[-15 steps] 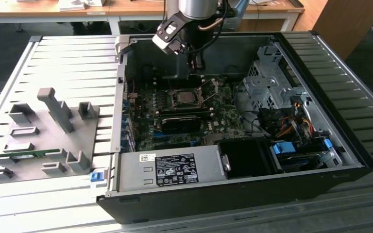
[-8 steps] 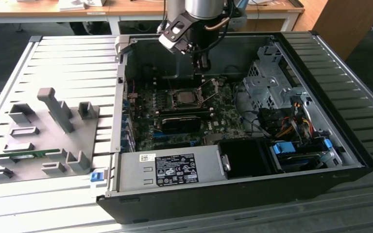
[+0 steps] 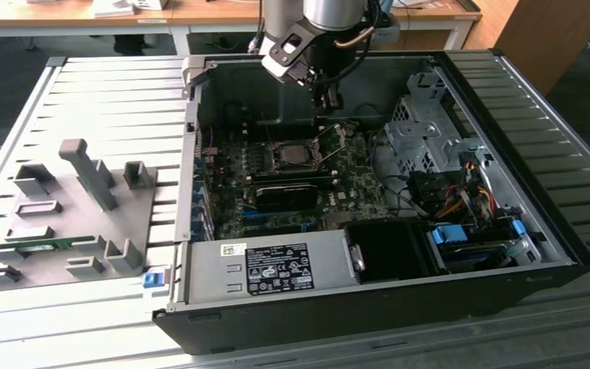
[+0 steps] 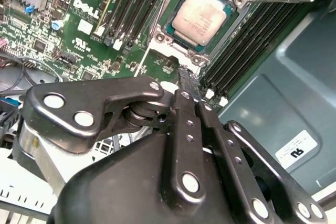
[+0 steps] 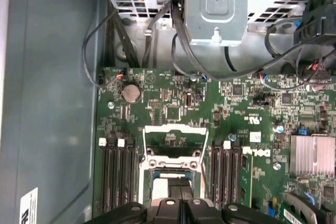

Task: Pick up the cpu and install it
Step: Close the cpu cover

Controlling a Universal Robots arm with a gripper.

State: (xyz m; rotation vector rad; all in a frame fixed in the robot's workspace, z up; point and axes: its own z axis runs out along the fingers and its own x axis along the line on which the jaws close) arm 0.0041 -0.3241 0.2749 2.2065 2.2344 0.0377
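We see the gripper (image 4: 189, 80) with its two fingers pressed together and nothing between them, hanging just above the green board (image 3: 352, 165) inside the open computer case (image 3: 541, 231). The cpu (image 4: 199, 19) lies flat in its socket, just beyond the fingertips and clear of them (silver top facing up). In the first wrist view the fingers (image 5: 173, 203) cover the middle of the socket, so we cannot make out the chip there.

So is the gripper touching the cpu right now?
Apart. In the second wrist view the cpu sits in its socket, with the socket's metal frame showing between it and the gripper.
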